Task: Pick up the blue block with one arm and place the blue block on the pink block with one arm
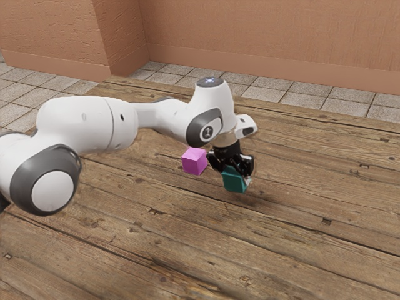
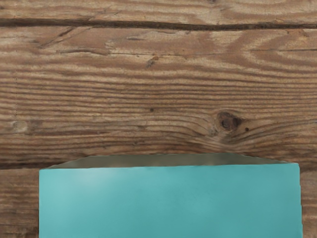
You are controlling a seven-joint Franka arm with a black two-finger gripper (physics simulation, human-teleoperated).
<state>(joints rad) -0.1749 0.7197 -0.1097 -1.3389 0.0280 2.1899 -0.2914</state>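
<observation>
Though the teal block (image 1: 235,182) is pinched aloft by the gripper (image 1: 233,170), the pink block (image 1: 194,161) is not yet topped.

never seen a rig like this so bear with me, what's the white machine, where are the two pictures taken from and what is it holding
The white machine is a robot arm at a wooden table, rendered by a simulator. One picture comes from a camera at the arm's side; the other from a camera on its hand, looking down at the planks. The black end effector at the arm's tip is shut on a blue block, teal in shade, which seems to hang just above the wood. The same block shows at the wrist view's lower edge. A pink block rests on the table beside it.
</observation>
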